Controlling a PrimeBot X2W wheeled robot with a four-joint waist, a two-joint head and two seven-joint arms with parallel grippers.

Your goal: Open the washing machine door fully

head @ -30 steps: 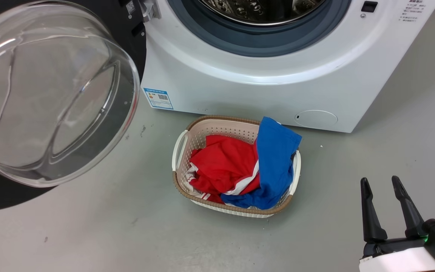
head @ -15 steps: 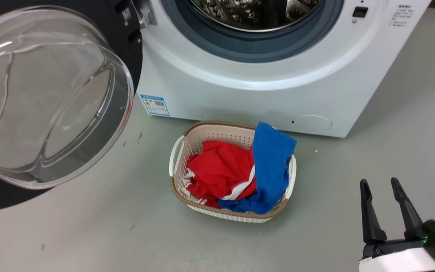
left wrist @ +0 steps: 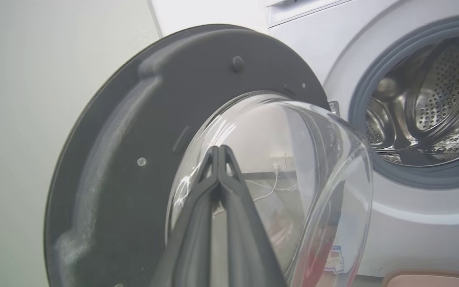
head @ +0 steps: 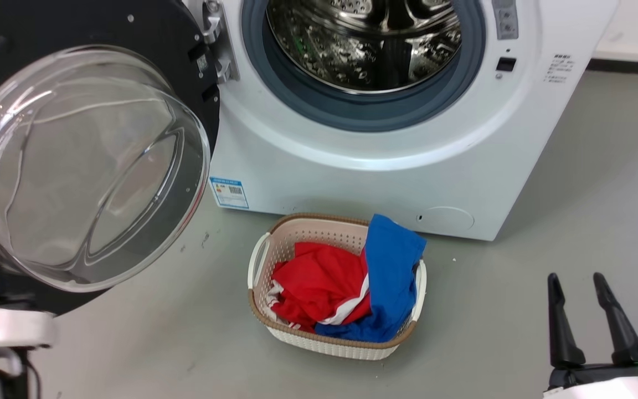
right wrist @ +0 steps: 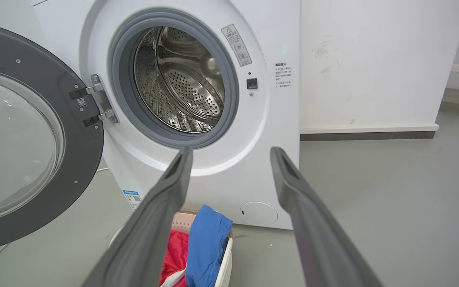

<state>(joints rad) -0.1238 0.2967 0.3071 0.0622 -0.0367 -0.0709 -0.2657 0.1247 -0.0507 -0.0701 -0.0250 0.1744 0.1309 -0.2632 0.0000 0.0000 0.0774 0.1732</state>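
At upper left of the head view, the washing machine door stands wide open on its metal hinge, a glossy black disc around a clear bulging glass bowl. The left gripper has its dark tapered fingers pressed together on nothing; the right gripper, at lower right, is spread apart over the smooth grey floor.

Floor: grey, bare at right.
Washing machine: stands top centre.
Laundry basket: lower centre, near machine.
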